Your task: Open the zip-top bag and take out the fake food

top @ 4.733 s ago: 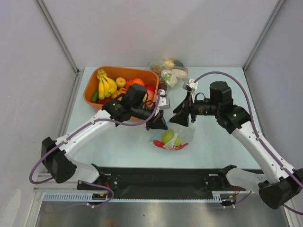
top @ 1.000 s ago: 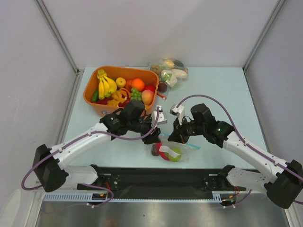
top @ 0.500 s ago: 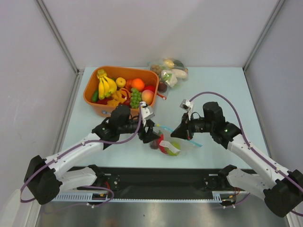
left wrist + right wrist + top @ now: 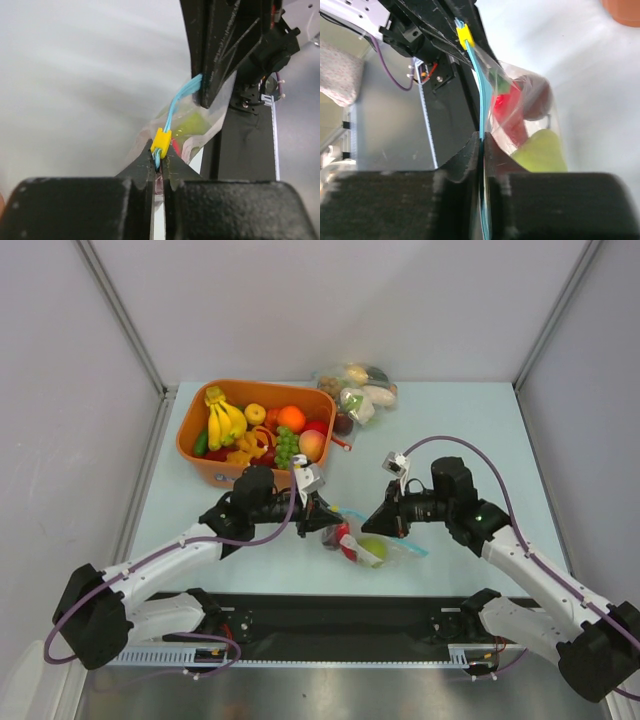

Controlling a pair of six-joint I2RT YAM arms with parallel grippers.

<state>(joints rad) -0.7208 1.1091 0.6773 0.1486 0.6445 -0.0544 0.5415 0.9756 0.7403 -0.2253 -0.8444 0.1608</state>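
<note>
While the two arms face each other low over the pale blue-green table (image 4: 480, 430), the left gripper (image 4: 322, 517) and right gripper (image 4: 380, 519) hold a small, clear, crinkly plastic zip-top bag (image 4: 398, 544) stretched between them near the table's front edge. The fake food (image 4: 372, 551) is inside. From the left wrist, the jaws are pinched tight on the pale blue zip strip (image 4: 178, 104) just behind its yellow plastic slider (image 4: 161, 141), seemingly placed to drag it along. From the right wrist, that gripper is clamped partway along the strip, apparently anchoring it. A light green pear (image 4: 542, 150), red chili (image 4: 506, 106) and dark maroon round fruit (image 4: 538, 96) sit beneath.
</note>
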